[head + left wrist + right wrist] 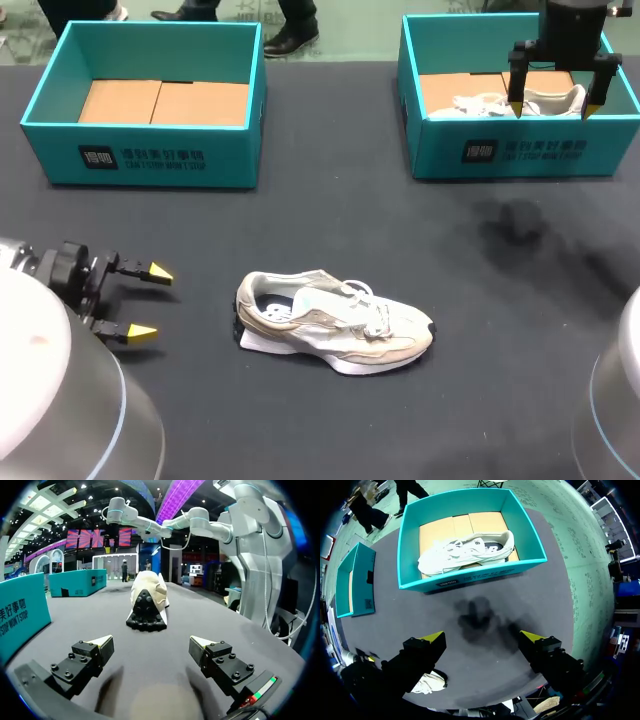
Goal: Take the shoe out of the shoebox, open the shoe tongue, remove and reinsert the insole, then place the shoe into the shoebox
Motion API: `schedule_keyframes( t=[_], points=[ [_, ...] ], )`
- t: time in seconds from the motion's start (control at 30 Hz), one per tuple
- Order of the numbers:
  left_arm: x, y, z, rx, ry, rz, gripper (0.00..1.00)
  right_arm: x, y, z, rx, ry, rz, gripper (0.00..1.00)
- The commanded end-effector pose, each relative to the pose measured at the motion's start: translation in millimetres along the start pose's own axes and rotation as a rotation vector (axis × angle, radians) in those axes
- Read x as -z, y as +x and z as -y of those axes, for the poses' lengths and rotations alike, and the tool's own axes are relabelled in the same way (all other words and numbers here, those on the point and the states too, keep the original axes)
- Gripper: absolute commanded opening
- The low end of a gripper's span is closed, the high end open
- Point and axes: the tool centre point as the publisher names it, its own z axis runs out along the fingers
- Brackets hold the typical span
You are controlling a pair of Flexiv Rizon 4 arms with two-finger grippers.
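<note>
Cream-and-white lace-up shoe (335,325) is out of any box, sitting on the dark grey tabletop (400,230) with its heel toward my left hand (151,303). So step one's done, right? —rizon_newb

Looks that way to me. I'd call tongue-opening the step in hand. Left hand is spread wide, near the heel but not touching, so it needs to close that gap and steady the shoe while something lifts the tongue from under the laces. Can't tell much about the insole from here. —gripfan

And the right hand (553,108)? —rizon_newb

Hanging over the tabletop just in front of the teal cardboard shoebox on the right (520,150), fingers spread, pinching nothing, well apart from our shoe. That box holds a second white sneaker (465,550) on its brown cardboard floor. The teal cardboard shoebox on the left (150,155) shows only bare cardboard inside, so my guess is ours ends up there. —gripfan
</note>
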Motion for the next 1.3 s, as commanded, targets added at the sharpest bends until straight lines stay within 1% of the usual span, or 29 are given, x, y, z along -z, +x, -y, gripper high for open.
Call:
schedule_keyframes(
  t=[0.03,0.37,0.73,1.1,1.3],
  points=[
    [-21,-3.9,0,0.007,0.006,0.0,1.0,0,0.0,0.4,0.0,-0.001,-0.001,1.0],
    [-46,-15.5,6,0.015,0.007,-0.003,1.0,0,0.0,0.4,0.0,-0.001,-0.001,1.0],
    [-71,-17.7,11,0.035,0.013,-0.027,1.0,0,0.0,0.4,0.0,-0.001,-0.001,1.0],
    [-89,-19.8,17,0.056,0.027,-0.032,1.0,0,0.0,0.4,0.0,-0.001,-0.001,1.0],
    [-98,-14.6,18,0.053,0.002,-0.034,1.0,0,0.0,0.4,0.0,-0.001,-0.001,1.0]
  ],
)
